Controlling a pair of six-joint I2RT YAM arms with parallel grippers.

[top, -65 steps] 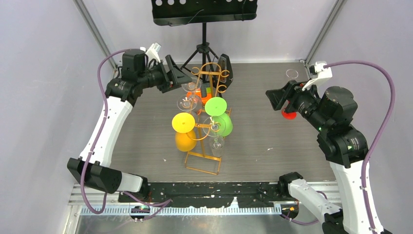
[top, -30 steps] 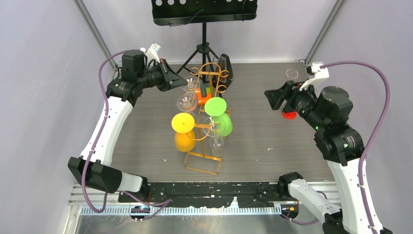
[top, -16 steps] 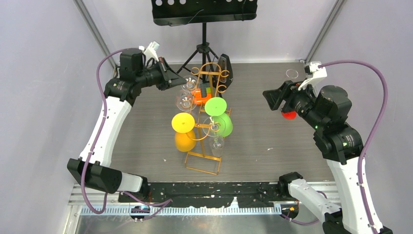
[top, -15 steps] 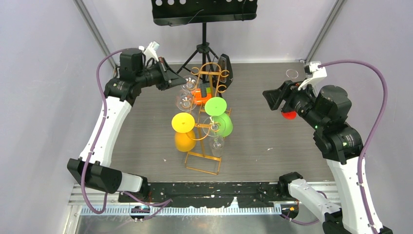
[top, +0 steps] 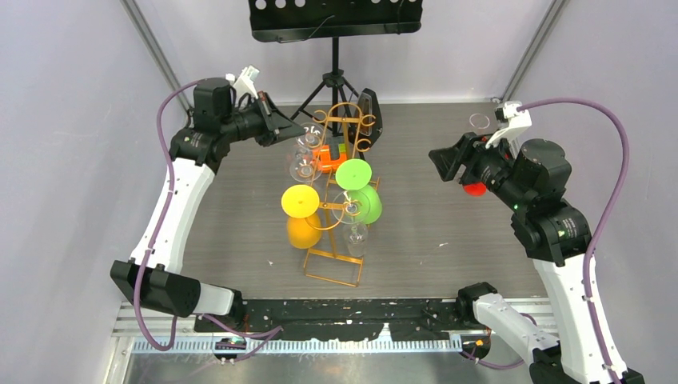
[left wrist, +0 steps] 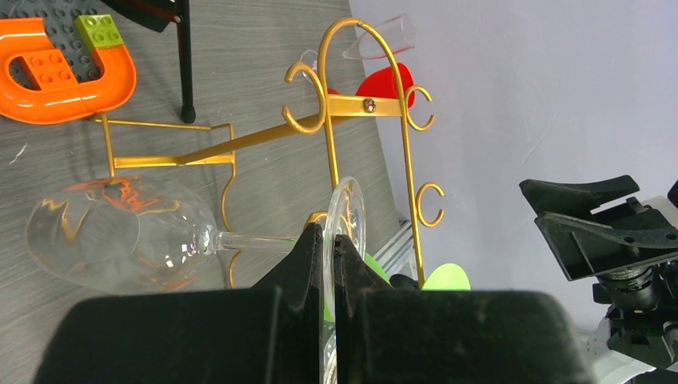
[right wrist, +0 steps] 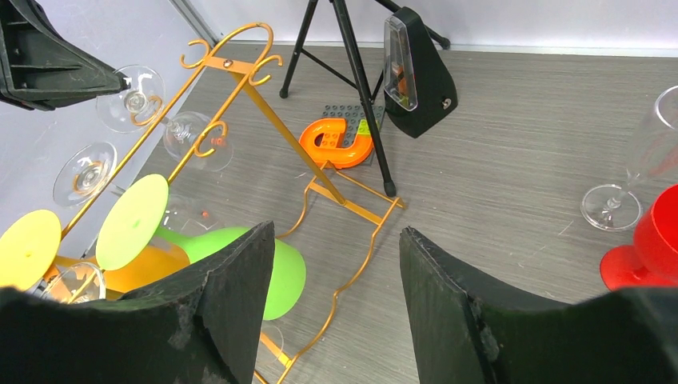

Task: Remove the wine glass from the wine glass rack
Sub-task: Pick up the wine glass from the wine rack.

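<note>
The gold wire wine glass rack (top: 345,120) stands mid-table with curled hooks (left wrist: 308,100) on its top rail. A clear wine glass (left wrist: 112,232) hangs upside down at the rack's far left end, its stem running to a round foot (left wrist: 350,210) beside the rack's upright. My left gripper (left wrist: 329,234) is shut on the edge of that foot; from above it sits at the rack's upper left (top: 289,128). My right gripper (right wrist: 336,232) hangs open and holds nothing, well right of the rack (top: 441,160).
A yellow-footed orange glass (top: 301,201), a green glass (top: 354,174) and another clear glass (top: 356,236) hang on the rack. A red glass (top: 475,190) and a clear glass (top: 480,122) stand at the right. Behind are a black music stand (top: 336,20), a metronome (top: 369,112) and an orange piece (top: 329,156).
My left gripper went from open beside the rack to shut on the clear glass's foot. The right arm drifted a little to the left.
</note>
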